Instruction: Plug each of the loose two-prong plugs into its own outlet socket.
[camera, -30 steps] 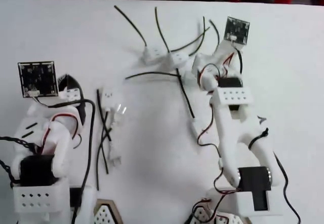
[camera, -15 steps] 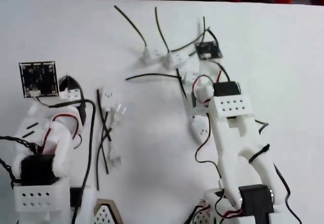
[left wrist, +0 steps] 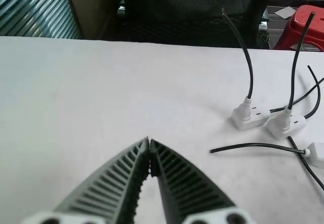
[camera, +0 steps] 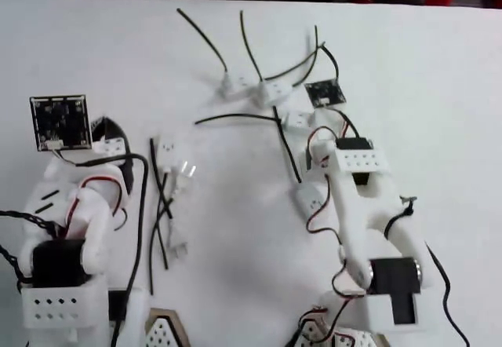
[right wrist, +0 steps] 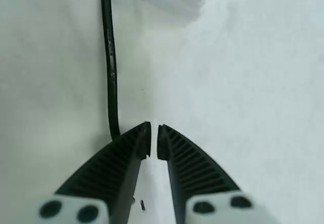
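Two-prong plug A (camera: 186,170): loose on the white table (camera: 86,49), left of centre in the high view. Its prongs are bare, and it lies just beside outlet socket 1 (camera: 166,149), not inserted.

Plug B (camera: 179,245): also loose, nearer the arm bases, at the end of thin black cords (camera: 161,206) that cross one another between A and B.

Far centre of the table: socket 2 (camera: 233,88) and socket 3 (camera: 276,90) sit side by side, each with a black cord rising from it. Socket 4 (camera: 296,121) lies just nearer than these, with a cord running off to the left.

A white block (camera: 310,198) lies against the right forearm. I cannot tell whether it is a plug or a socket.

Left gripper (left wrist: 149,153): fingertips pressed together and empty. It sits low over bare table, with sockets 2 and 3 side by side ahead of it.

Right gripper (right wrist: 153,142): fingers drawn almost together with only a thin slit between the tips, nothing pinched. It sits close over the table, with a black cord (right wrist: 109,62) ending just beside one fingertip. In the high view its wrist camera board (camera: 324,93) hangs next to socket 4.
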